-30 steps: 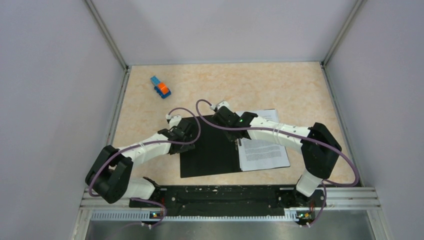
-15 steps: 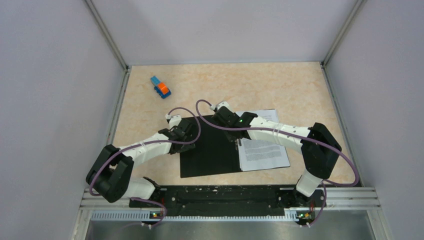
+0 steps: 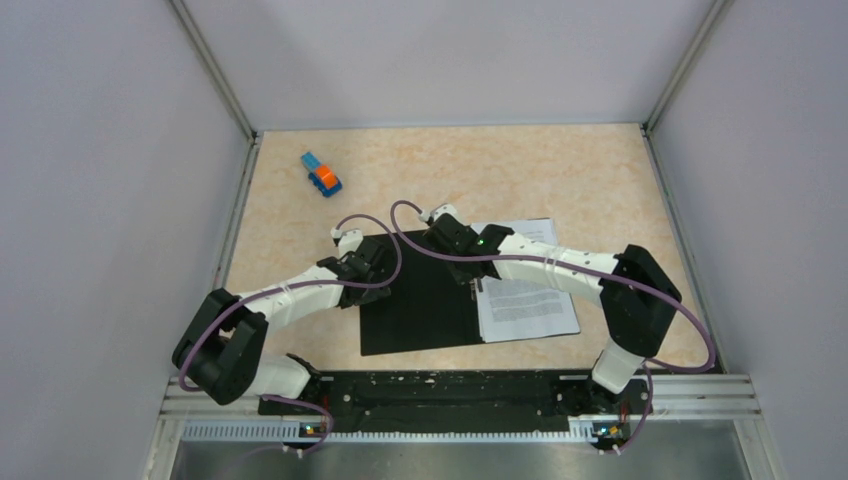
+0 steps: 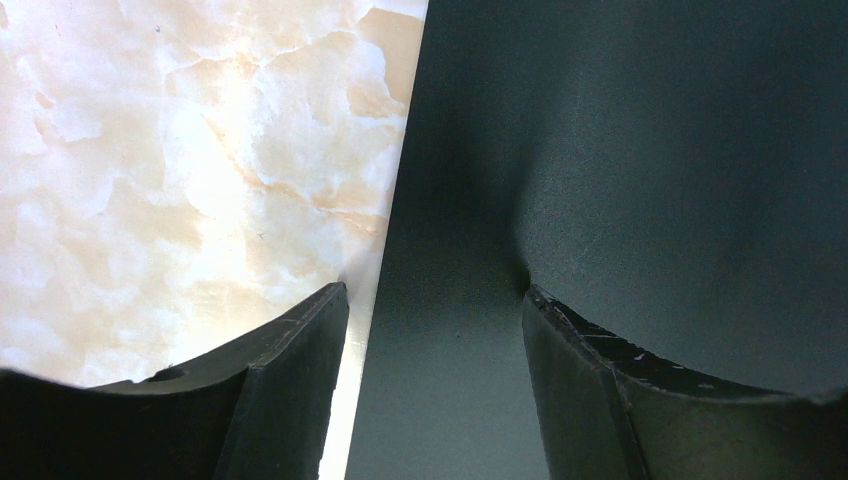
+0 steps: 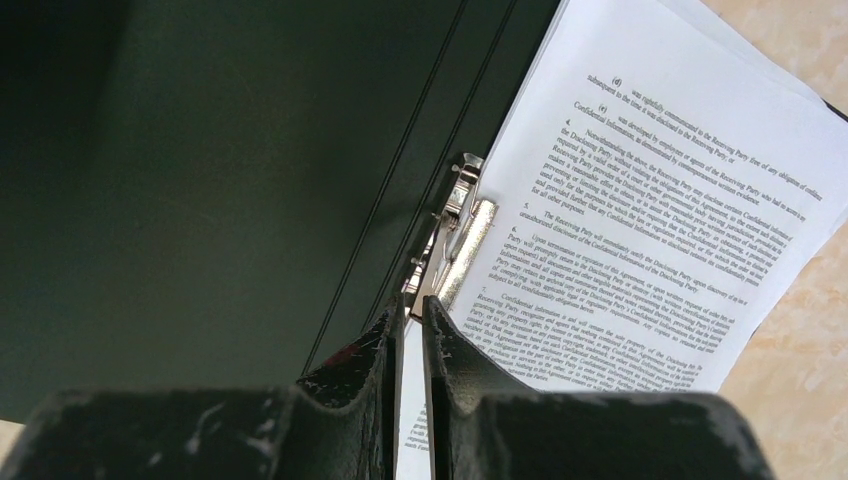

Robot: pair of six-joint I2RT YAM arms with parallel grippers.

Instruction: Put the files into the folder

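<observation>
one open folder, one stack of printed sheets, one toy block, two robot arms

White arms, black joints, looping purple cables, scuffed black fingers

files partly under right arm — folder cropped at wrist-view edges

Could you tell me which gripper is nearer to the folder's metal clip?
Right. The right gripper has its fingertips at the near end of the clip. The left gripper straddles the left edge of the folder, well away from the clip.
</observation>
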